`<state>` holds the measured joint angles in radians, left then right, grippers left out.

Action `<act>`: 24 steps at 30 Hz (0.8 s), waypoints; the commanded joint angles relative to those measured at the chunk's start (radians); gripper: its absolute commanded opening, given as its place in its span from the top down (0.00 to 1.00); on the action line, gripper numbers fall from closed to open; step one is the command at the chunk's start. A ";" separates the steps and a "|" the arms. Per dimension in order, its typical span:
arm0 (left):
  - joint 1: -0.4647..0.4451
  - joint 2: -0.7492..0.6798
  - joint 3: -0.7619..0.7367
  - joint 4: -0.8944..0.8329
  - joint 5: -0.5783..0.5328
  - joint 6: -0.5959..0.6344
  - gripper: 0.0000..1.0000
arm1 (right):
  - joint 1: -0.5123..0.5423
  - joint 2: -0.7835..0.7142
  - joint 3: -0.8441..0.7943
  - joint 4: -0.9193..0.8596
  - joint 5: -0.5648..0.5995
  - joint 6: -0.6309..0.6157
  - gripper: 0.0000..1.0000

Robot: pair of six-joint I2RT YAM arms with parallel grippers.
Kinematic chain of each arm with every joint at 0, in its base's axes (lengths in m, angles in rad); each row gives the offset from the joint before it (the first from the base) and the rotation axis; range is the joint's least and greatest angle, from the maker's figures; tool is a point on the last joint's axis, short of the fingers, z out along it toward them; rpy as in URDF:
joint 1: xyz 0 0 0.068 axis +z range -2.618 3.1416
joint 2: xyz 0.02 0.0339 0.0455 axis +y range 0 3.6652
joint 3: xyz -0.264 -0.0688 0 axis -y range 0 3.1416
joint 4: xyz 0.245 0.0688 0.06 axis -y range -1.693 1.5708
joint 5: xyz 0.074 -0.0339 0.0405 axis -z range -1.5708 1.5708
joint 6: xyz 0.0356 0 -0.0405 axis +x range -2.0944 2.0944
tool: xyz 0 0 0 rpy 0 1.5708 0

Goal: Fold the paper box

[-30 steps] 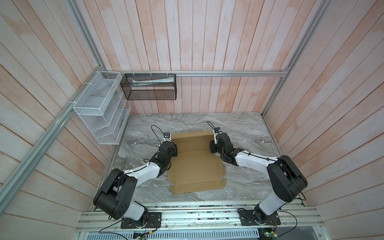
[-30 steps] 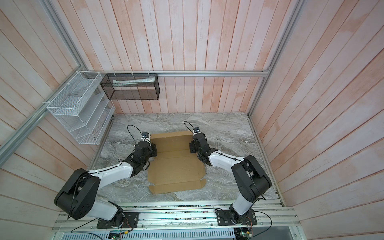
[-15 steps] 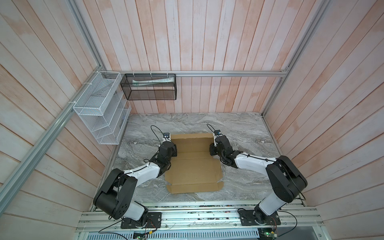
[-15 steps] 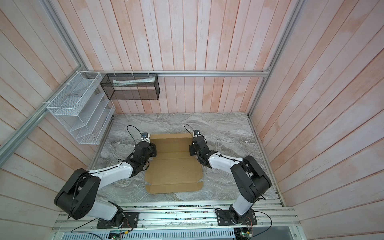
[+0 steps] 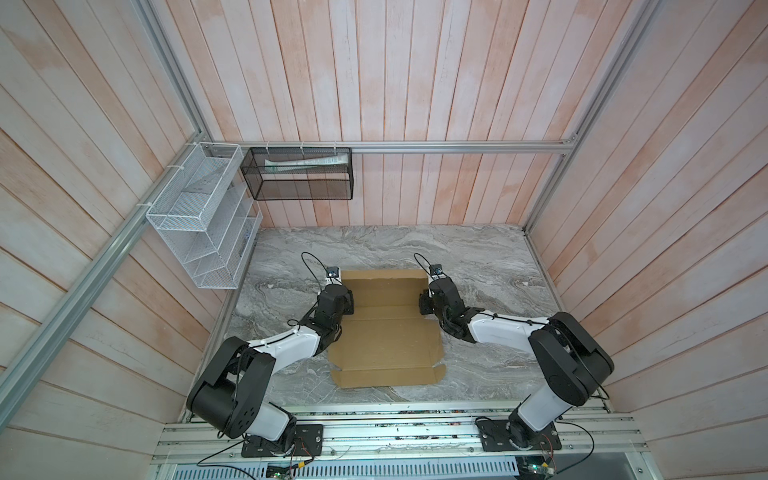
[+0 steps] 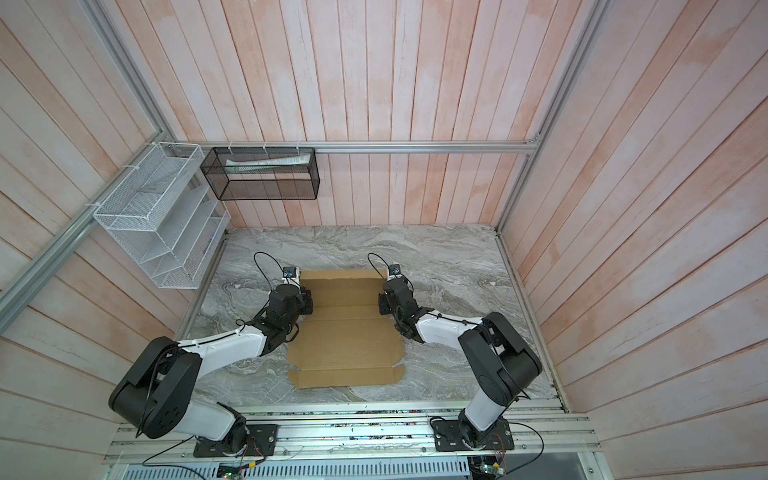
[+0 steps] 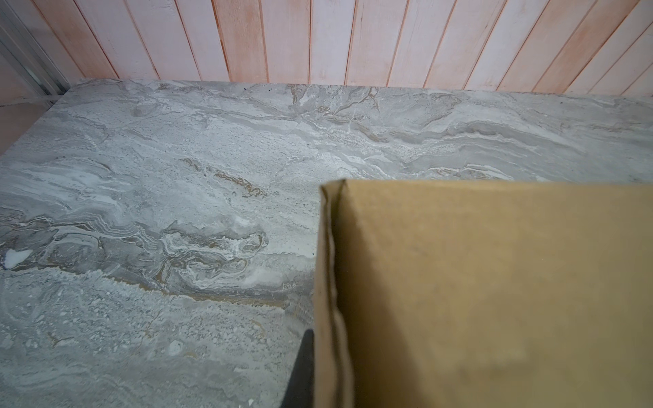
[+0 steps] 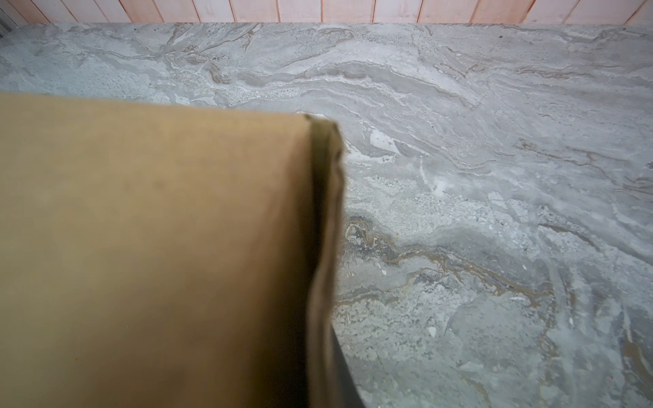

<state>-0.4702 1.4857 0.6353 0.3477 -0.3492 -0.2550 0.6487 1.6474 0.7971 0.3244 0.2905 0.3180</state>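
Paper box [image 5: 386, 316] sits mid-tabletop [image 5: 478, 257], long axis near–far, with its flat panel [image 5: 386, 347] toward the near edge. Left jaws are clamped tight on the left wall [image 7: 328, 282], one finger [image 7: 300, 371] showing outside the cardboard. Right jaws are at the right wall [image 8: 325, 212] (inner finger hidden, so we can't tell if they grip). Both arms flank the far half, neither nearer. We'd judge the next fold comes over from the near side.
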 commanded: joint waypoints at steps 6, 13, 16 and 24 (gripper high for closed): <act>-0.001 -0.015 0.003 0.015 0.008 0.004 1.00 | 0.020 -0.007 0.000 -0.002 -0.015 0.028 0.80; -0.001 -0.018 0.022 -0.009 0.010 0.003 1.00 | 0.020 -0.045 -0.010 -0.005 -0.016 0.032 0.67; -0.001 -0.024 0.028 -0.022 0.009 0.003 1.00 | 0.020 -0.053 -0.006 -0.014 -0.018 0.028 0.62; 0.000 -0.033 0.035 -0.046 0.007 0.009 1.00 | 0.020 -0.074 0.011 -0.049 -0.022 0.020 0.49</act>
<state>-0.4706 1.4769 0.6380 0.3050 -0.3481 -0.2478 0.6609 1.6016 0.7963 0.3084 0.2718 0.3405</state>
